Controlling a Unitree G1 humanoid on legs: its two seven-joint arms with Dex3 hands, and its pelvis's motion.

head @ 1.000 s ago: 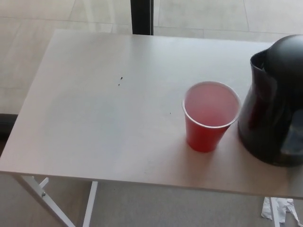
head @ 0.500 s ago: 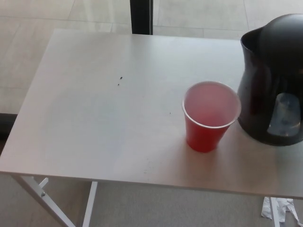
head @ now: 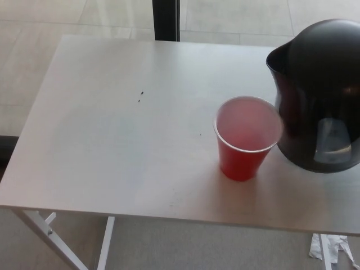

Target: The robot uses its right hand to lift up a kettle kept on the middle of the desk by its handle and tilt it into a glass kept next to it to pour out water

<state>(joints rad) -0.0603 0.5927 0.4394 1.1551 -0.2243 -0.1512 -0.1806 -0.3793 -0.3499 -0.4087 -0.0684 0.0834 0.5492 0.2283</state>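
A black kettle (head: 318,93) fills the right side of the head view, its spout pointing left toward a red plastic cup (head: 246,138). The kettle's body now overlaps the cup's right rim in the picture, and it looks raised off the white desk (head: 112,140). Its handle lies beyond the right edge of the picture. The cup stands upright on the desk, its inside pale pink. Neither of my hands shows in the picture.
A dark post (head: 166,19) stands behind the desk's far edge. White desk legs (head: 56,239) show below the near edge, and crumpled white paper (head: 329,250) lies on the floor at the lower right. Tiny dark specks (head: 140,97) mark the desk.
The kettle has moved left toward the cup and up in the picture, appearing larger. The cup has stayed in place.
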